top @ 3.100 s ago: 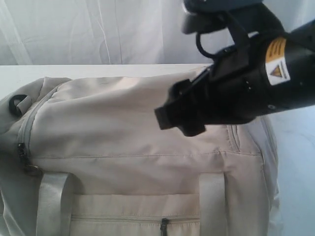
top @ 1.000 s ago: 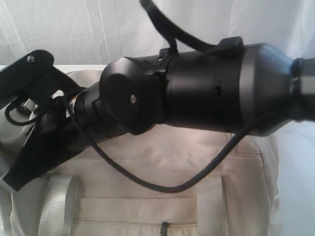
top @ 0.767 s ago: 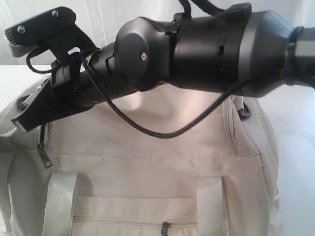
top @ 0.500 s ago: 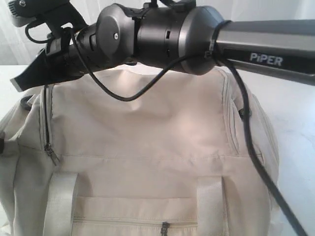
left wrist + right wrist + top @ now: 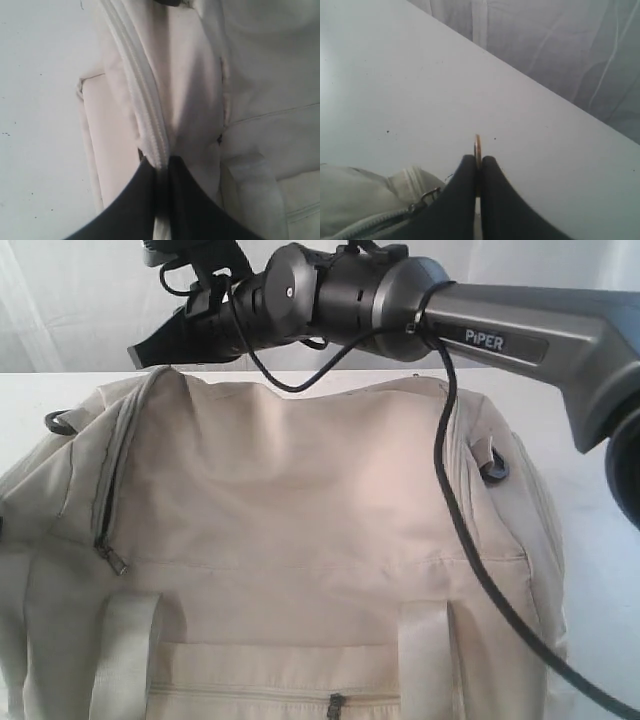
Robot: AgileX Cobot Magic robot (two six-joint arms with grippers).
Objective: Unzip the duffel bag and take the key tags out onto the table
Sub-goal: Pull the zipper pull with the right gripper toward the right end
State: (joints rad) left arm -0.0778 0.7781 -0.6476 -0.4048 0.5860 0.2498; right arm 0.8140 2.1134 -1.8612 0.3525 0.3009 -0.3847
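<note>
My right fingers (image 5: 476, 162) pressed tight, pinching a thin brassy tab (image 5: 477, 144), up over the left end of the duffel bag (image 5: 300, 520). My left fingers (image 5: 151, 172) clamp its zipper tape (image 5: 142, 95). Bag's lying across the white worktop (image 5: 395, 75), fabric peaked up toward my right fingers.

The right arm (image 5: 520, 335) is a grey metallic link lettered "PiPER" in white, with rounded black joints, a small silver screw (image 5: 289, 291) and a loose black cable (image 5: 470, 560). The left fingers (image 5: 132, 205) and right fingers (image 5: 462, 200) are matte black and tapered.
</note>
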